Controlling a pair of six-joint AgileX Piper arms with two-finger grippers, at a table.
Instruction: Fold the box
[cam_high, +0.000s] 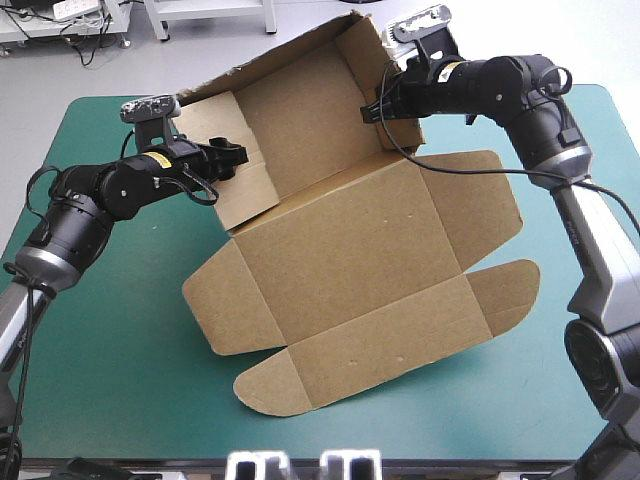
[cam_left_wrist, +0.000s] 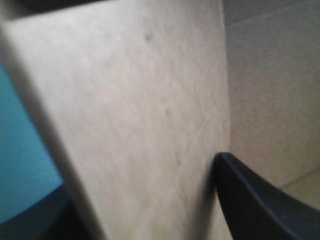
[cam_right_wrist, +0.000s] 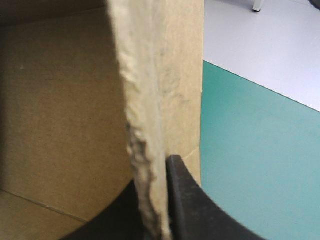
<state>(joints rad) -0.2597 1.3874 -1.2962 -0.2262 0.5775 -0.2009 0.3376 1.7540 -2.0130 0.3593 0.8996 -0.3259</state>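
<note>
The brown box (cam_high: 350, 250) is a cut sheet at mid-table. Its front panels and rounded flaps lie flat toward the near edge, and its rear part is tilted up with two side walls raised. My left gripper (cam_high: 228, 155) is shut on the box's left side wall. In the left wrist view the board (cam_left_wrist: 140, 100) fills the space between the black fingers (cam_left_wrist: 250, 200). My right gripper (cam_high: 385, 100) is shut on the right side wall near the far edge. In the right wrist view the board's ragged edge (cam_right_wrist: 150, 100) runs up from between the fingers (cam_right_wrist: 190, 200).
The teal-green cover (cam_high: 120, 340) shows bare on the left, right and near sides of the box, widest at the near left. Beyond the right gripper the table's edge (cam_right_wrist: 260, 90) meets pale floor. White furniture legs (cam_high: 160, 20) stand past the far edge.
</note>
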